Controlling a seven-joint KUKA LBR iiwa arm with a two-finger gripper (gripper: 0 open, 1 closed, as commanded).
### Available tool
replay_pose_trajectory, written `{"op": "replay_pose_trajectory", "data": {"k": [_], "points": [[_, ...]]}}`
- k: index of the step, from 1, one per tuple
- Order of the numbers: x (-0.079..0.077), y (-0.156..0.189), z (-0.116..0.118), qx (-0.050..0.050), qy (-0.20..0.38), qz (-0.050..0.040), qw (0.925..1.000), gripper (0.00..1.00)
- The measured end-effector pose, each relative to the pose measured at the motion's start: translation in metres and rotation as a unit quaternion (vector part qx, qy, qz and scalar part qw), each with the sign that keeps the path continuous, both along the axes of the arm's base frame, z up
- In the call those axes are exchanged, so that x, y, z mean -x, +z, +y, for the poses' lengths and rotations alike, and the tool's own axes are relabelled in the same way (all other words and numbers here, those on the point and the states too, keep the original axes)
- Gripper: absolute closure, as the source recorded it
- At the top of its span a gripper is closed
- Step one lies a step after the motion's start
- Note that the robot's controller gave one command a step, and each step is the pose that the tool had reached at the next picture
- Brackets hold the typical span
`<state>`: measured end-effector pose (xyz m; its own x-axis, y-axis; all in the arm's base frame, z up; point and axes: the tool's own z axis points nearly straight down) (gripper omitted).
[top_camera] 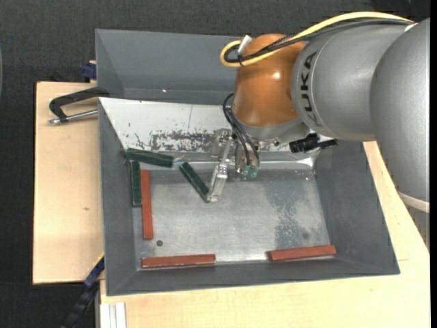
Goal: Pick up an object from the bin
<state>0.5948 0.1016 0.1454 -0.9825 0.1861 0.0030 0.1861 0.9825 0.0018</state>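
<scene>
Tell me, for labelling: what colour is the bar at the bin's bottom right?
Reddish brown bar, camera view.

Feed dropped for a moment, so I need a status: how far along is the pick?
Done: the tool is down at the back of the bin, right beside a slanted green bar. In hand: nothing that I can see held; that bar lies on the bin's floor. Left: the grasp and the lift. The red bars along the left and front lie apart from the tool.

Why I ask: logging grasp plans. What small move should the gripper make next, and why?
Probably shift slightly toward the view's left, over the short dark green bar, which lies tilted beside the open gripper on the floor of the grey metal bin; nothing sits between its fingers.
</scene>
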Motion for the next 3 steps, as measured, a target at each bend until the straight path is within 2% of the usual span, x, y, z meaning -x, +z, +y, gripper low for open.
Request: {"op": "replay_pose_trajectory", "data": {"k": [1, 2, 3], "points": [[-0.007, -0.038, -0.028, 0.0, -0.074, -0.0022, 0.9972, 0.0], [0.012, -0.069, 0.003, 0.0, -0.089, -0.0009, 0.996, 0.0], [0.008, -0.075, 0.01, 0.0, -0.071, -0.0024, 0.9975, 0.0]]}}
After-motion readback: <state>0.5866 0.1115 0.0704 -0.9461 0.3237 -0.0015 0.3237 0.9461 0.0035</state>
